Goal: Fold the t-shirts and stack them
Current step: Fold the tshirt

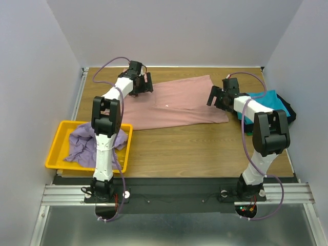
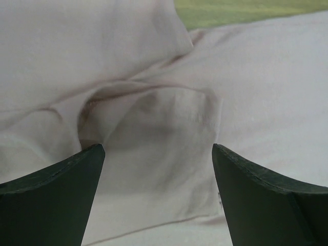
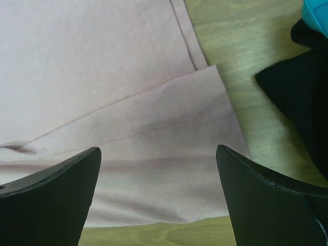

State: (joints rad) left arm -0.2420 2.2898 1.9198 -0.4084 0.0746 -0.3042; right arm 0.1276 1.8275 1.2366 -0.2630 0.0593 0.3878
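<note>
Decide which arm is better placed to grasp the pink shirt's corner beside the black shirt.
Right: the right gripper, open, hovers over that pink shirt corner; the left gripper is over the opposite end.

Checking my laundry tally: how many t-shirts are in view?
4: pink tee spread mid-table, purple tee in the yellow bin, teal tee on black tee at right. More may hide underneath.

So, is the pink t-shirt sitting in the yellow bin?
No, the pink t-shirt lies spread on the wooden table; the yellow bin holds a crumpled lavender t-shirt.
</note>
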